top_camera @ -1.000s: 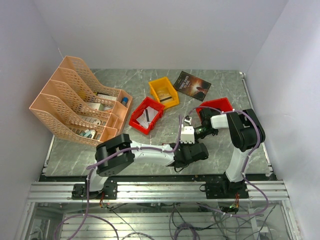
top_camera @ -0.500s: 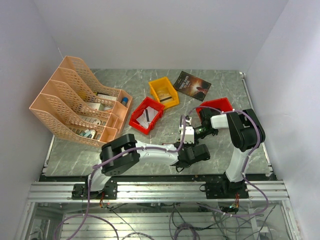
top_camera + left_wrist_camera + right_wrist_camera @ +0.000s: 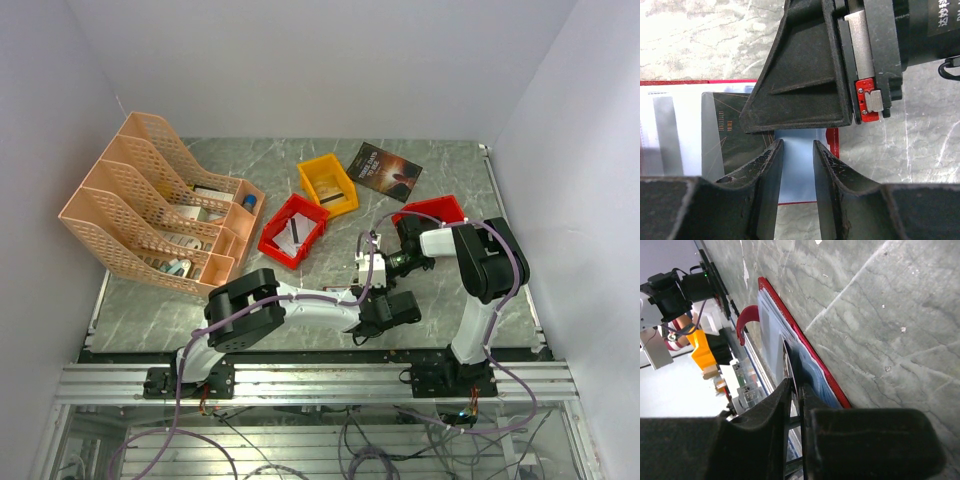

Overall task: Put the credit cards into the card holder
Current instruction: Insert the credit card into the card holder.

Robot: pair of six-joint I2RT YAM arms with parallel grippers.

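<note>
Right claw [image 3: 796, 387] showed only a thin slit between its fingers, and the edge of the dark credit card [image 3: 732, 137] ran into that slit. Whether the fingers pinched the card or merely flanked it, I could not tell. In the left wrist view this claw's black body covered one corner of the card.

Left claw [image 3: 796, 150] stood partly spread. Nothing lay between its fingers except the pale blue inner pocket of the card holder [image 3: 832, 142], and one finger [image 3: 762, 172] overlapped another corner of the dark card.

The card holder lay open and flat on the marble table [image 3: 150, 310], right of centre and toward the near edge. Its dark-red rim framed the pale lining, and its snap tab [image 3: 744, 320] curved up off the table. The dark card lay against the lining, and a whitish card with a grey stripe [image 3: 667, 130] lay just beside it, also inside the red rim.

From above, both claws met over the holder and hid it. Farther off stood a red bin [image 3: 293, 230], a yellow bin [image 3: 327, 183], a second red bin [image 3: 432, 212] and a dark booklet [image 3: 385, 170]. A peach file rack [image 3: 150, 200] stood at the far left.
</note>
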